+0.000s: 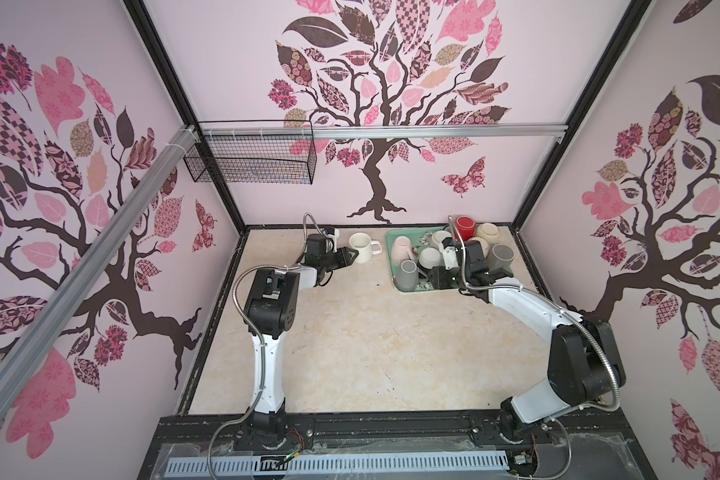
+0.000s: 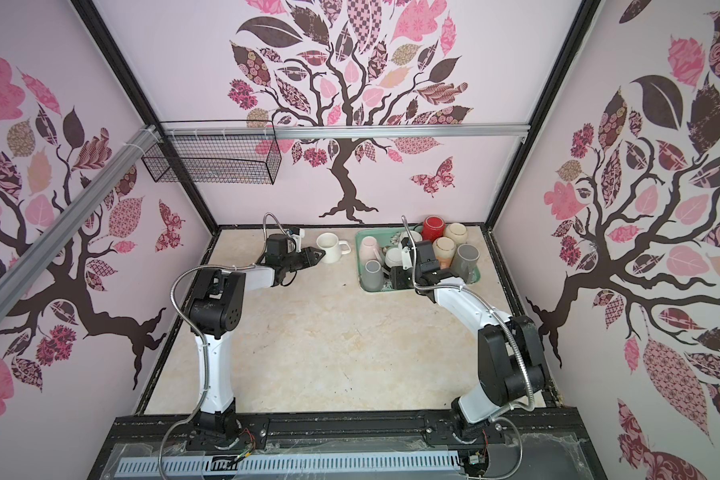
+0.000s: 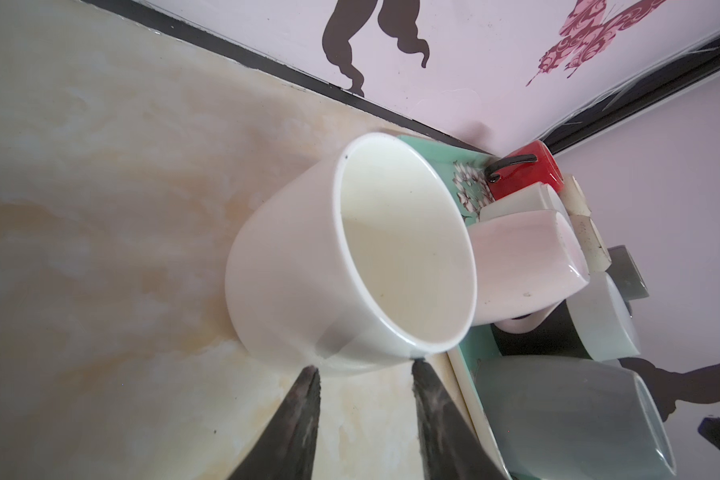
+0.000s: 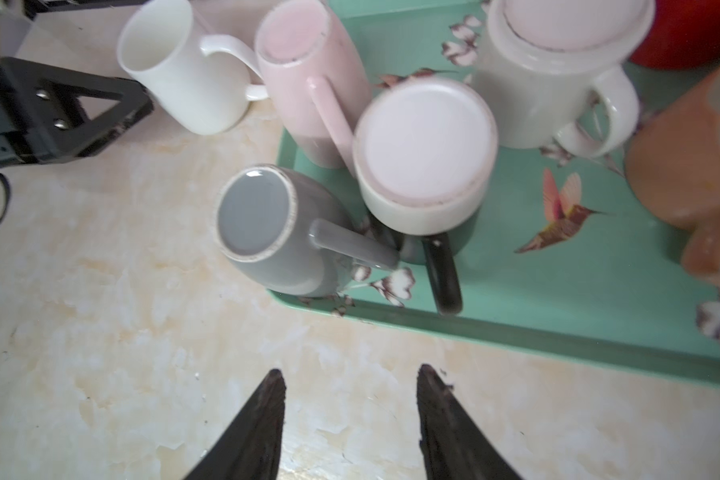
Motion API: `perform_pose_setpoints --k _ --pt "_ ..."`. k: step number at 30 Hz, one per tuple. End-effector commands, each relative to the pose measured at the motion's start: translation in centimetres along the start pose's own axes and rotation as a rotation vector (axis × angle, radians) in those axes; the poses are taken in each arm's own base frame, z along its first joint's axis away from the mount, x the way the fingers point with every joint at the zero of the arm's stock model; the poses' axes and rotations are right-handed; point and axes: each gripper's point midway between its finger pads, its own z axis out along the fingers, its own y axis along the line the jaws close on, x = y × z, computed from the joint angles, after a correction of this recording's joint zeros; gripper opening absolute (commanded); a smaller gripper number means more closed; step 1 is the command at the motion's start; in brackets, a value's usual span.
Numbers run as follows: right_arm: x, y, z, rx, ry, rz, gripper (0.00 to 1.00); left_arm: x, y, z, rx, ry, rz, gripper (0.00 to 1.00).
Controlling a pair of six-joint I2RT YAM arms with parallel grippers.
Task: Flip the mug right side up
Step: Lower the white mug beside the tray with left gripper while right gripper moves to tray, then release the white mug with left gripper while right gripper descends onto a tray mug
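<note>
The left gripper [image 1: 352, 255] is standing with its jaws apart and empty in both top views, its tips just beside the white mug [image 1: 360, 247]; whether they are touching is too close to call. The white mug is sitting on the table [image 1: 371, 332] near the back wall, just left of the teal tray [image 1: 388, 254]. With a tip that close, a forward or sideways drift could be pushing the white mug against the tray or tipping it over. Its mouth is facing up, its long axis is running vertical, and its handle is pointing toward the tray, so the turning is looking done.

In the left wrist view, the fingers [image 3: 292, 415] are stopping just short of the lower wall, gripping nothing.

In the right wrist view, the right gripper [image 4: 352, 370] is hovering parted and empty over the table, before the tray rim and an upturned grey mug [image 4: 258, 208].
</note>
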Motion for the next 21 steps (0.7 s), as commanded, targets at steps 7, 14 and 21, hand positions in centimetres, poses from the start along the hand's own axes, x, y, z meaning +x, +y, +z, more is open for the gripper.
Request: perform_pose_setpoints --k 7,14,21 --pt "0.5 -2.3 2.4 0.030 0.052 0.039 0.56 -3.6 1.8 0.2 0.038 -0.049 -0.063 0.40" --pt "0.4 -3.7 4.5 0.094 0.082 0.004 0.55 -3.5 1.8 -1.7 0.036 -0.068 -0.100 0.40" --pt "0.3 -3.4 6.1 0.069 0.109 -0.027 0.54 -1.5 -0.1 -3.7 0.068 -0.075 -0.143 0.40"
